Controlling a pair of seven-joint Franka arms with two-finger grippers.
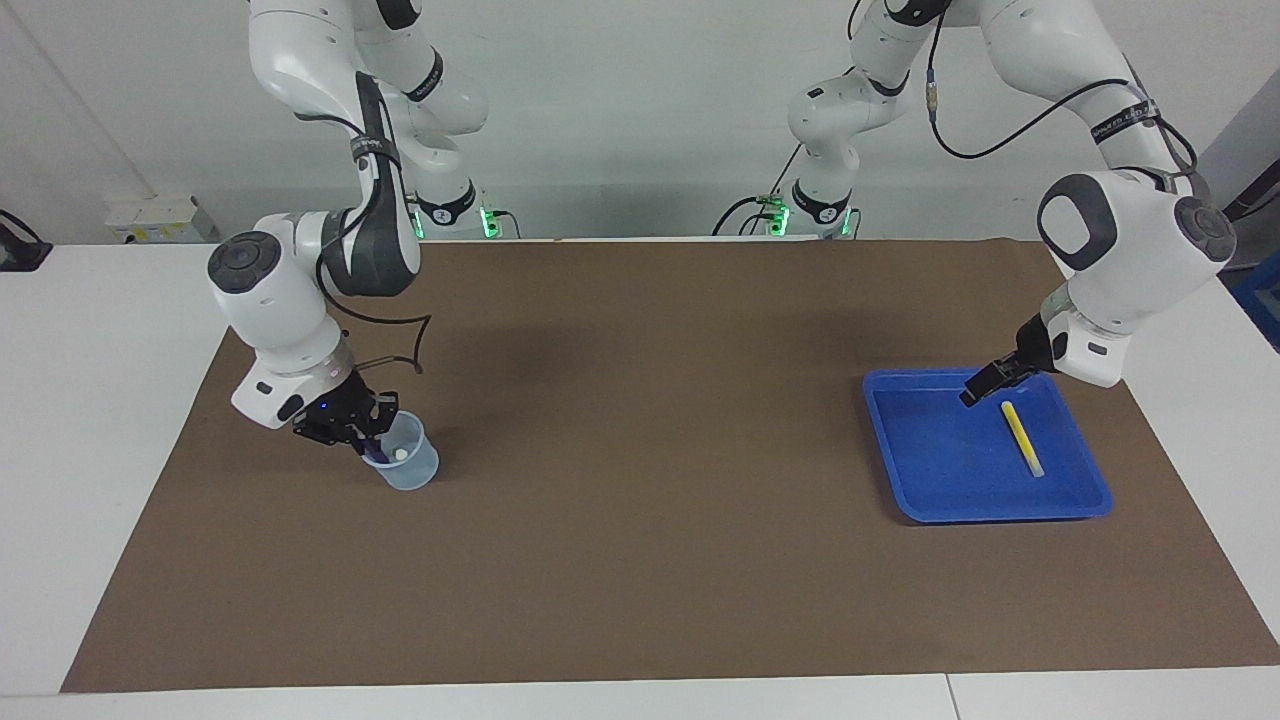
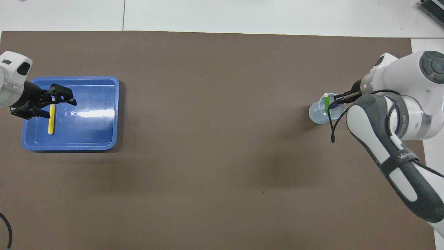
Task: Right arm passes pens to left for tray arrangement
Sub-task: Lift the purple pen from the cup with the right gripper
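At lower left of the facing view the right tool dips into the clear cup; whether it grips a pen I cannot tell. The green pen and a purple one stand in that cup. A skewed pull could tip the light cup on the surface. At right, the left tool hangs spread open over the blue tray, the yellow pen lying inside; it could nudge that pen.
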